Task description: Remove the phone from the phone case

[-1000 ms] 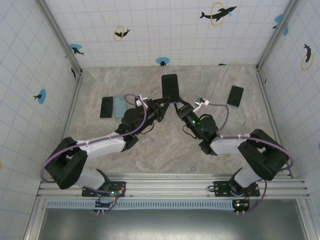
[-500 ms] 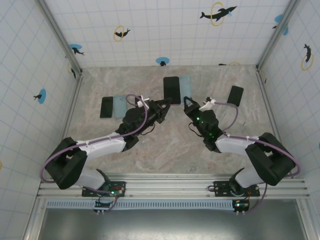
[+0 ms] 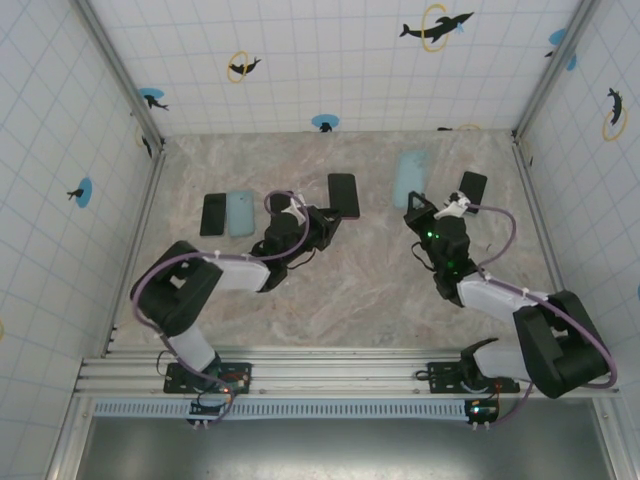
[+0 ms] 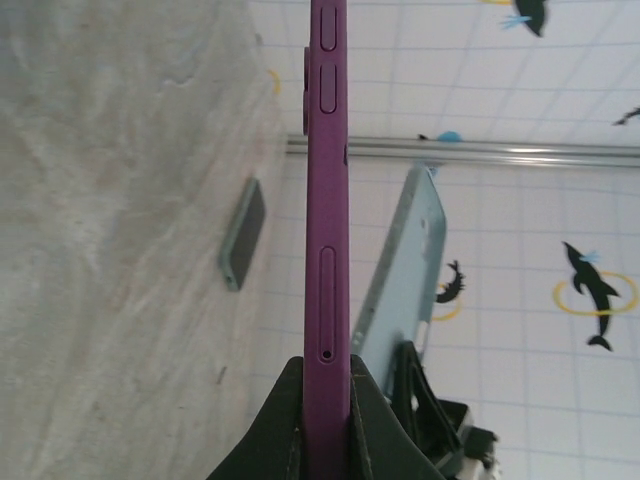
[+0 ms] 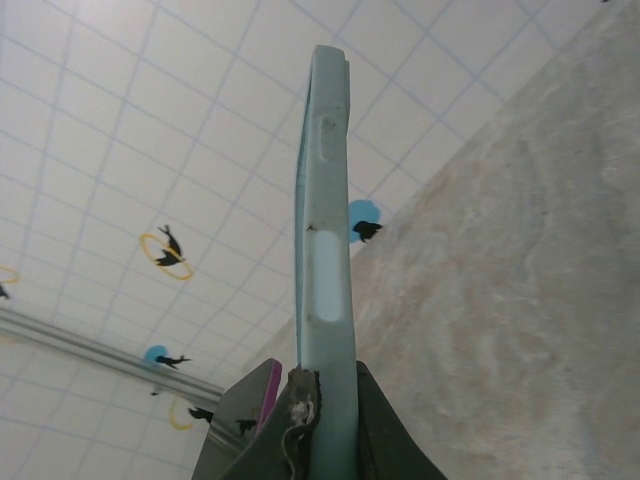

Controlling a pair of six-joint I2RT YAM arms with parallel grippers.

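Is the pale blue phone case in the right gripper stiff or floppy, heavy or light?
Probably light: the pale blue phone case is a thin empty shell. Its rubbery-looking edge suggests bending. Pinched at one end by the right gripper, it might wobble.

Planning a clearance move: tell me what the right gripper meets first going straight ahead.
Likely the tiled back wall; the table ahead of the right gripper and its held blue case looks free, though depth is unclear.
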